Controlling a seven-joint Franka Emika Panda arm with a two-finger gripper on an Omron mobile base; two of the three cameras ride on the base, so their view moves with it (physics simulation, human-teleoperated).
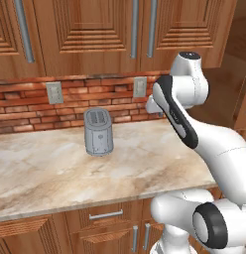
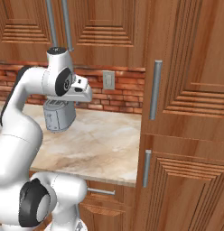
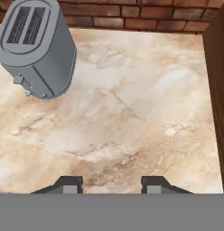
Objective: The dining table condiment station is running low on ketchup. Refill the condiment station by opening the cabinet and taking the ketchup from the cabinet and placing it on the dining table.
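The cabinet (image 1: pixel 90 30) hangs above the counter with its carved wooden doors closed and long silver bar handles (image 1: pixel 135 27); in the right base view the cabinet (image 2: pixel 105 27) spans the top. The ketchup is hidden and the dining table is out of view. My hand (image 2: pixel 82 90) hovers over the marble counter (image 3: pixel 132 113), to the right of the toaster and pointing down. In the hand view my gripper (image 3: pixel 111 184) is open, its two dark fingertips (image 3: pixel 68 182) apart with nothing between them, only bare marble below.
A grey toaster (image 1: pixel 98 132) stands on the counter near the brick wall (image 1: pixel 70 104), which carries two outlets. A tall wooden cabinet (image 2: pixel 186 135) with vertical handles closes off the counter's right end. Drawers (image 1: pixel 105 216) sit under the counter.
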